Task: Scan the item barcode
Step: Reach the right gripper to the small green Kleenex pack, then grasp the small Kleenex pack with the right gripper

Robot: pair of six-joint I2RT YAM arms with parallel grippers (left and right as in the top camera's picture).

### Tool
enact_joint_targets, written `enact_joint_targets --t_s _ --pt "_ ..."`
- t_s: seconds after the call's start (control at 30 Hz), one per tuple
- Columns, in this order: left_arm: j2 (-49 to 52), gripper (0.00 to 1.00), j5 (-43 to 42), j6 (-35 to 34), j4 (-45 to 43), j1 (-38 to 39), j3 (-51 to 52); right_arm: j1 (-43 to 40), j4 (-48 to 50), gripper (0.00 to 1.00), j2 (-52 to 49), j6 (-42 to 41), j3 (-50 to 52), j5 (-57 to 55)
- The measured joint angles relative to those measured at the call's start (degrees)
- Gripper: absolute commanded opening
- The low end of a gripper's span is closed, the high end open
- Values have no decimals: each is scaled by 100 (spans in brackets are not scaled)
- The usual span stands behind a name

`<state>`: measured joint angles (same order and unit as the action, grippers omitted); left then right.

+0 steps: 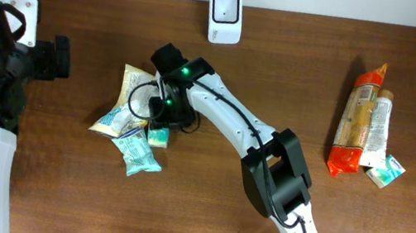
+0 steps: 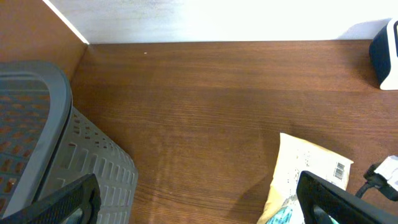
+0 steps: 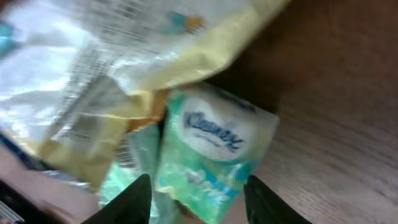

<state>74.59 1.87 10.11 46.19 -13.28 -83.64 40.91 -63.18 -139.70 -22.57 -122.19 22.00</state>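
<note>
Fingertips of my right tool (image 3: 198,202) flank a soft, glossy green Kleenex tissue pack (image 3: 211,146), half spread; whether they pinch it I cannot tell. Behind it lies a crinkly yellow packet (image 3: 205,62) on the wood-grain counter (image 3: 348,124). Pickup is in hand; next, lift it, barcode toward the white boxy scanner (image 1: 225,16).

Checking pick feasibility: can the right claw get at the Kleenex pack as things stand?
Probably yes. The right claw hangs open directly over the Kleenex pack, with a finger at each side. The yellow packet crowds only its far edge, a pale green-blue one its left side.
</note>
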Motion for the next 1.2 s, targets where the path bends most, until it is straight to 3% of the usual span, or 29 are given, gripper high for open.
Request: enact_joint_targets --t_s 0.13,0.27,0.37,0.47,0.6,0.67,0.73,0.8,0.97,1.1,1.2 --pt "0 99 0 0 0 0 0 -2 96 43 -44 2 343 175" --pt "0 99 0 -2 0 0 0 -4 455 5 -50 -39 697 636" --pt "0 99 0 0 0 0 0 -114 278 4 -50 -20 699 820" --pt "0 99 0 -2 2 0 0 -481 -444 4 -50 562 754 1180" --pt "0 99 0 -2 2 0 0 -1510 -1478 4 -24 2072 774 1878" --pt "0 99 0 -2 0 0 0 -2002 -1784 11 7 2490 791 1670" --pt "0 99 0 0 2 0 0 -2371 -1985 26 15 2326 800 374" --pt "0 99 0 -2 2 0 0 -2404 -2020 43 24 2284 800 -210" --pt "0 99 0 -2 0 0 0 -2352 -2017 45 81 2223 791 -863" --pt "0 99 0 -2 0 0 0 -2476 -2555 45 170 2256 149 -1062" --pt "0 99 0 -2 -4 0 0 -2555 -2527 45 1145 2258 -26 -1128"
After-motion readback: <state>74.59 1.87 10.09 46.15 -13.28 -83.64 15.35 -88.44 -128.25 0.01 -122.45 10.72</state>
